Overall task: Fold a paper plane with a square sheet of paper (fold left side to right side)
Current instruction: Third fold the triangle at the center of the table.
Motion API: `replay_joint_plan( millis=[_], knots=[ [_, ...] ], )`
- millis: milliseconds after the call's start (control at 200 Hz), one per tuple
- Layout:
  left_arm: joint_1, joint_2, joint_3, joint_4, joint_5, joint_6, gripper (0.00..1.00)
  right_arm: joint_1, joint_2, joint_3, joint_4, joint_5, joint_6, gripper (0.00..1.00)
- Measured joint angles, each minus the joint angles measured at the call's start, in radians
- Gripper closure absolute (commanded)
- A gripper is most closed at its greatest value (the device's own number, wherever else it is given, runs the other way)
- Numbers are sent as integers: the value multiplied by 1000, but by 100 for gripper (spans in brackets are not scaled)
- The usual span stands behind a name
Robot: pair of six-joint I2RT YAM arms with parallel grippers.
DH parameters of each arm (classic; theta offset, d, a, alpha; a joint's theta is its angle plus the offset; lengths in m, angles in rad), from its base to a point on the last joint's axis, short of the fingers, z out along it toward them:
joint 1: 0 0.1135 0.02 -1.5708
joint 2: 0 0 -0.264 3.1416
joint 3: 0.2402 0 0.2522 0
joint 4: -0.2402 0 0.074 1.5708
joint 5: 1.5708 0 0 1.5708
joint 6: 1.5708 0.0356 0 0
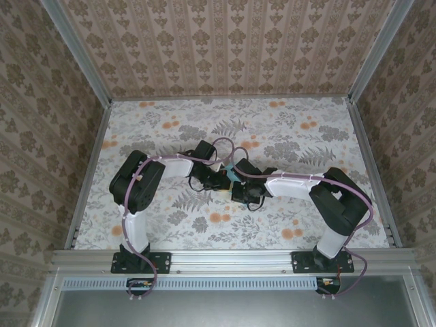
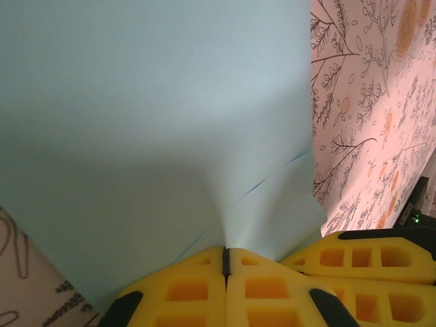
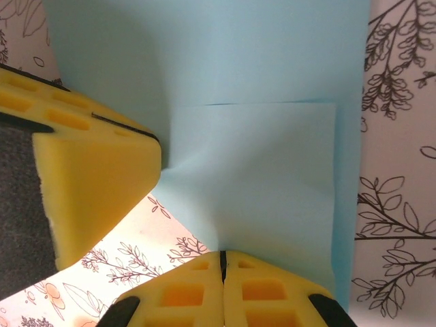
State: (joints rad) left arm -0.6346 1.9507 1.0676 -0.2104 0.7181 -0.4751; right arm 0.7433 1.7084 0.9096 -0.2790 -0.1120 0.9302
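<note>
Left grip: the left end effector (image 2: 225, 262) is clenched, its yellow fingers pressed together on the edge of the square sheet of paper (image 2: 150, 122). Soft creases fan out from the pinch.
Right grip: the right end effector (image 3: 223, 262) is likewise clenched, grasping the same sheet at its fingertips.
Sheet position: the sheet spreads straight ahead of both pairs of fingertips, held between the two grips.
Sheet layers: seen from the right wrist, a smaller flap lies over a wider layer. The flap's straight edges show ahead and to the right of the fingertips.
Neighbours: the left end effector sits just to the left of the right one, pinching the flap's left side.
Surface: the floral-patterned surface (image 3: 398, 136) shows beside and under the sheet.
Overhead: both arms bend inward and meet near the middle of the surface, with a sliver of turquoise between them.
</note>
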Motion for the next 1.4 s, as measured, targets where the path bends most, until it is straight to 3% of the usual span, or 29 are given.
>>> replay_joint_plan(
  millis=[1400],
  knots=[
    [0,6,16,-26,-3,5,95,-2,-136,-147,-8,-6,74,93]
  ],
)
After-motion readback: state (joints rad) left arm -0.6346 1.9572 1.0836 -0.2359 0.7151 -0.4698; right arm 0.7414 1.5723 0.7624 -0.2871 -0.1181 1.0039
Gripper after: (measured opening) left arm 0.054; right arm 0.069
